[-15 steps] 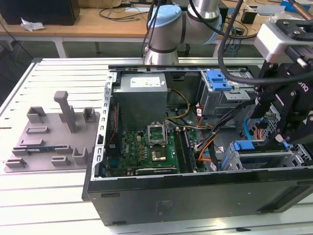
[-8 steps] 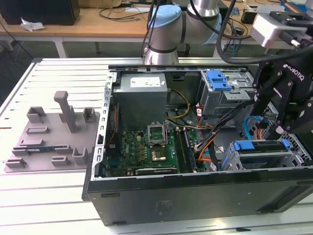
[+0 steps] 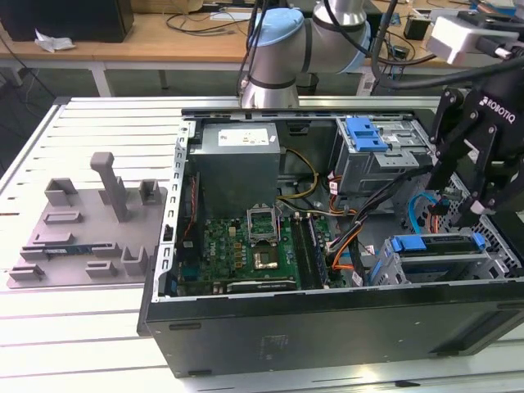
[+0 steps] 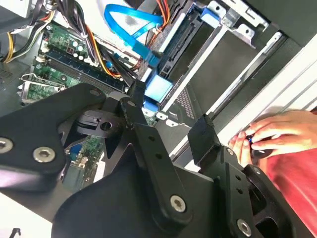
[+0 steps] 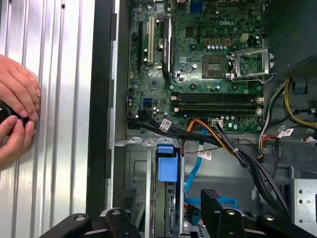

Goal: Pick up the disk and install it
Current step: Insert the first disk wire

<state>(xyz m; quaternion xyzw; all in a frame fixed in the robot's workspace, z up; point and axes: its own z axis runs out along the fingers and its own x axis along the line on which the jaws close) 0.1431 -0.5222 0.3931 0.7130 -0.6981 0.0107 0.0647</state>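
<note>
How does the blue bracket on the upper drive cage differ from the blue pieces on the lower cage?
The upper blue bracket is short and blocky; the lower blue pieces are short tabs at the ends of its cage. The upper bracket lies away from the gripper; the lower pieces sit just below it. Both are blue.

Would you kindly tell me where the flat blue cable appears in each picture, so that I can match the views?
Exterior view: the blue cable curves above the lower drive cage, at the exterior view's right.
Second wrist view: the cable loops beside the orange wires, beyond the claw.
First wrist view: the cable runs beside the blue drive tab.
Shared landmark: the processor socket.
</note>
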